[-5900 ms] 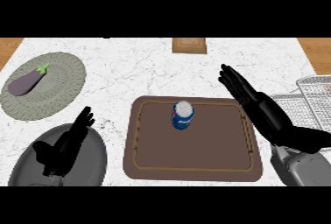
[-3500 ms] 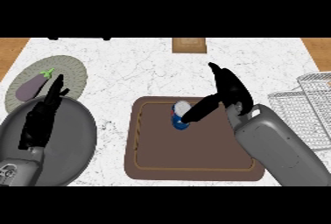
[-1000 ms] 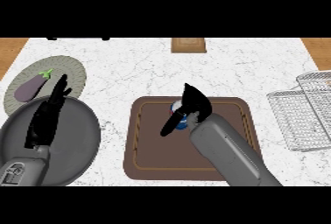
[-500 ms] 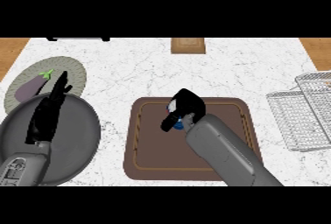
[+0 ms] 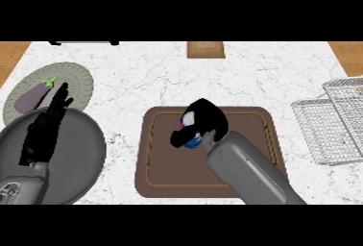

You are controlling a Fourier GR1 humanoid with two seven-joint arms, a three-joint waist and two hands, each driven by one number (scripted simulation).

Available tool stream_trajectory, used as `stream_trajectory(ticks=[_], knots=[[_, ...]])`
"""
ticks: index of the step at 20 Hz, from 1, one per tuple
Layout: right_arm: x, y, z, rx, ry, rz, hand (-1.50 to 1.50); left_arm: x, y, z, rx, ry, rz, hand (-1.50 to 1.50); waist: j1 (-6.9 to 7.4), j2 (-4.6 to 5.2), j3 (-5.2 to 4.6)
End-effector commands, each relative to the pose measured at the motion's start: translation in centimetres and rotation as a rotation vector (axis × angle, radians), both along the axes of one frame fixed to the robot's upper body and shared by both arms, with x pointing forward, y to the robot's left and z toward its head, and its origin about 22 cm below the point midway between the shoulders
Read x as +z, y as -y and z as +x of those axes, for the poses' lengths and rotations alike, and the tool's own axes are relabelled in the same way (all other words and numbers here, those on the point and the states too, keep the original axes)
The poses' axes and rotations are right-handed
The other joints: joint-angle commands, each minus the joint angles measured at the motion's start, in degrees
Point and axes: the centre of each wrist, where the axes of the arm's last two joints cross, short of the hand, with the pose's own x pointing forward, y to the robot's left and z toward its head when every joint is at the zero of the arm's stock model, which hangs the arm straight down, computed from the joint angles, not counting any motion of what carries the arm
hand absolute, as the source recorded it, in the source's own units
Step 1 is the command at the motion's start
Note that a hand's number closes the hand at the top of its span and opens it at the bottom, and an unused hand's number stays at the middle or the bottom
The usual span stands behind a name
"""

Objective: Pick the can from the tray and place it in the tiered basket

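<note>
Since the white marble counter puts only a narrow gap between the brown rectangular tray and the white wire tiered basket at far right, the carry is short. Right hand is curled round the small blue can, on the tray and mostly hidden. A partial wrap could let it tip on lift-off. Left hand rests open, fingers straight, beside the purple eggplant.

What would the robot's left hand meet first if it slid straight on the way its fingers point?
Probably the eggplant on the plate: the left hand points up the view, fingertips just beside it. Height is unclear, so it might pass above.
</note>
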Motion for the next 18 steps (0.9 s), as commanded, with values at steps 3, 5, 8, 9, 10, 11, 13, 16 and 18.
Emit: stream_trajectory(ticks=[3, 5, 8, 9, 10, 11, 13, 16, 18], knots=[[-1.2, 0.2, -8.7, 0.316, 0.165, -0.058, 1.50, -0.5, -1.5, -1.1, 0.051, -0.025, 0.001, 0.00, -2.76, -1.31, 0.02], [-1.6, 2.6, -10.9, 0.379, 0.248, -0.059, 1.50, -0.7, -1.2, -1.4, 0.051, -0.019, 0.009, 0.00, -3.21, -1.21, 0.08], [2.6, 4.5, -12.9, 0.259, 0.439, 0.073, 1.50, -0.4, -2.2, -2.2, 0.056, -0.012, 0.007, 0.00, -3.06, -1.29, 0.09], [3.3, 5.7, -13.3, 0.232, 0.513, 0.087, 1.50, -1.4, -1.3, -1.9, 0.066, -0.014, -0.012, 0.00, -4.37, -1.24, 0.08], [4.9, 5.5, -14.2, 0.204, 0.560, 0.111, 1.50, -1.1, -1.2, -1.1, 0.075, -0.012, 0.001, 0.00, -4.34, -1.00, 0.02], [6.5, 6.9, -13.7, 0.190, 0.669, 0.097, 1.50, -0.5, -1.4, -0.9, 0.070, -0.006, 0.005, 0.00, -4.26, -0.96, 0.07], [8.0, 8.8, -14.5, 0.138, 0.776, 0.055, 1.50, -0.5, -1.5, -1.8, 0.058, 0.001, 0.012, 0.00, -3.11, -0.87, 0.08], [11.1, 10.8, -17.4, 0.087, 0.881, 0.064, 1.50, -0.6, -1.3, -1.7, 0.040, -0.008, 0.000, 0.00, -2.70, -0.65, 0.01], [12.9, 12.7, -18.6, 0.040, 0.939, 0.055, 1.50, -0.9, -1.0, -0.8, 0.052, -0.011, 0.004, 0.00, -2.57, -0.24, 0.03]])
